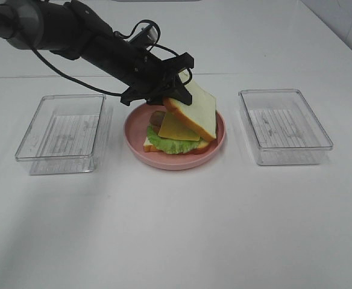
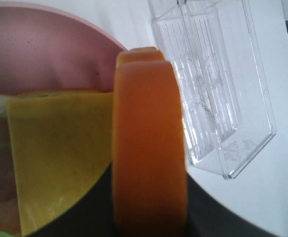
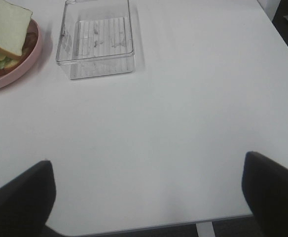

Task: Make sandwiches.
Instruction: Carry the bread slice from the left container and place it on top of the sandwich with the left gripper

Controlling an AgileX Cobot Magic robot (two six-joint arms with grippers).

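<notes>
On the round pink plate (image 1: 164,161) lies a stack: a bottom bread slice (image 1: 148,147), ruffled green lettuce (image 1: 167,144), brown sausage (image 1: 157,118) and a yellow cheese square (image 1: 177,127). My left gripper (image 1: 177,84) reaches in from the upper left and is shut on the top bread slice (image 1: 195,108), which leans tilted over the cheese, its lower edge near the plate's right side. The left wrist view shows that slice's orange crust (image 2: 149,148) up close, beside the cheese (image 2: 55,158). My right gripper (image 3: 149,197) stands open over bare table, away from the plate (image 3: 34,52).
Two clear rectangular trays flank the plate: one on the left (image 1: 61,132) and one on the right (image 1: 284,126), the right one also seen as a tray (image 3: 97,39) near my right gripper. The white table's edge runs just below the right fingers (image 3: 277,192).
</notes>
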